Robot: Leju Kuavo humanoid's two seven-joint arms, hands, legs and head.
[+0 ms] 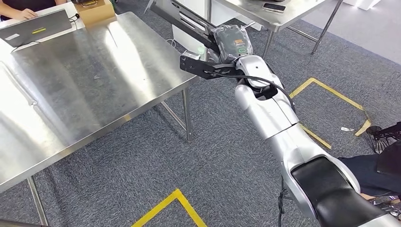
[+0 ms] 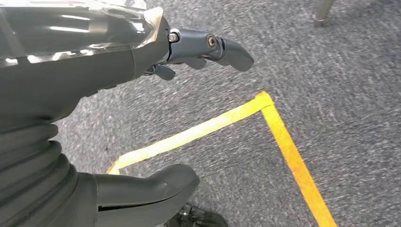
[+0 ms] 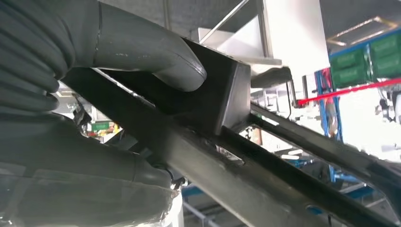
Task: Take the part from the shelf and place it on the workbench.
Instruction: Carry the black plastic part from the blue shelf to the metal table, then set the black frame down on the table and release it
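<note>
In the head view my right arm reaches forward, and my right hand (image 1: 231, 41), wrapped in clear plastic, grips the part (image 1: 200, 66), a long black metal frame with a bracket end. It hangs in the air just off the right corner of the steel workbench (image 1: 94, 80), above the carpet. Close up, the thumb of my right hand (image 3: 142, 52) presses on a black block of the part (image 3: 222, 97), whose dark bars run on past it. My left hand (image 2: 85, 61) hangs over the carpet with its fingers (image 2: 227, 49) apart and nothing in it.
A laptop (image 1: 33, 27), a person's hand (image 1: 19, 13) and a cardboard box (image 1: 96, 10) are at the workbench's far end. A second steel table (image 1: 283, 19) with a phone (image 1: 274, 7) stands behind the part. Yellow tape (image 1: 331, 92) marks the carpet.
</note>
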